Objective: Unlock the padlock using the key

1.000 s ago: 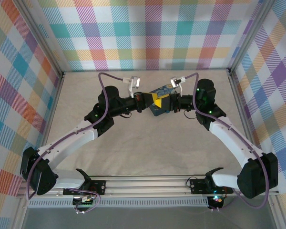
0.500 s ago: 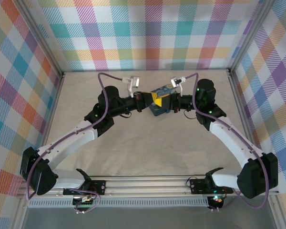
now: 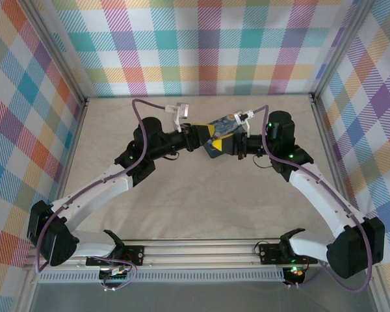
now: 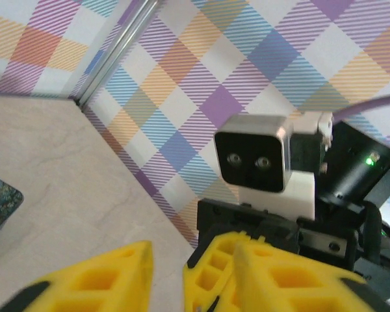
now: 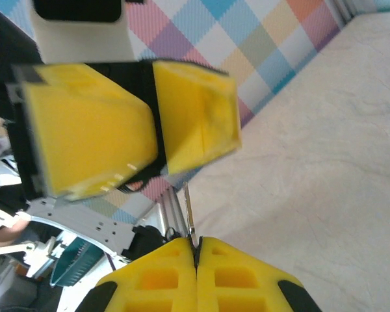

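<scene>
One key (image 5: 189,218) clamped in right jaws; left jaws slightly parted.

The left arm (image 3: 101,190) and right arm (image 3: 318,195) had white links and black joints dotted with small green lights (image 3: 129,158). A purple cable (image 3: 136,120) looped along each arm. Each wrist carried a white-and-black camera box (image 4: 255,156). The left pincer (image 4: 172,252) and right pincer (image 5: 196,247) had yellow fingers (image 5: 159,281) with square hollows.
</scene>
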`<state>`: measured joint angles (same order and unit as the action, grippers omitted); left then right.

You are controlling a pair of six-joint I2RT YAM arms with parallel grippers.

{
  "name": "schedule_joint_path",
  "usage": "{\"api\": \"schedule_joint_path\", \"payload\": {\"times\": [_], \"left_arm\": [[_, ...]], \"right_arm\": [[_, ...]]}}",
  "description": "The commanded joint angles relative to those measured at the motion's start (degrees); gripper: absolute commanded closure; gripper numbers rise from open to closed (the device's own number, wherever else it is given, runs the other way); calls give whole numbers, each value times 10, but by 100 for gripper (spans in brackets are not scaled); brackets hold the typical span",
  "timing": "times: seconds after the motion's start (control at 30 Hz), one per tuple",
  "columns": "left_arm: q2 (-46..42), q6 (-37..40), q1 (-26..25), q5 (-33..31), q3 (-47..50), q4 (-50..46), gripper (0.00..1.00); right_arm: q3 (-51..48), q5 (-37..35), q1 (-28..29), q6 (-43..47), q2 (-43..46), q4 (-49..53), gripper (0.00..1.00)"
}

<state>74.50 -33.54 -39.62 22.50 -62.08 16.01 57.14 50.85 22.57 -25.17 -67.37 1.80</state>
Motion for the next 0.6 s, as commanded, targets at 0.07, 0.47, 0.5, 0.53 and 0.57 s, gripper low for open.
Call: {"api": "schedule_joint_path", "payload": {"times": [0.07, 0.47, 0.5, 0.53, 0.57], "left_arm": [[-2, 27, 2, -34, -32, -47, 44], [163, 75, 2, -68, -165, -235, 30], [184, 81, -1, -79, -184, -259, 31], [204, 92, -5, -93, -202, -281, 31], [222, 102, -10, -102, -217, -297, 31]], "right_arm": [[20, -45, -15, 111, 30, 167, 100], [16, -164, -129, 169, 55, 346, 100], [13, -184, -141, 164, 52, 353, 100], [8, -207, -153, 153, 49, 360, 100], [3, -228, -164, 144, 48, 366, 100]]}}
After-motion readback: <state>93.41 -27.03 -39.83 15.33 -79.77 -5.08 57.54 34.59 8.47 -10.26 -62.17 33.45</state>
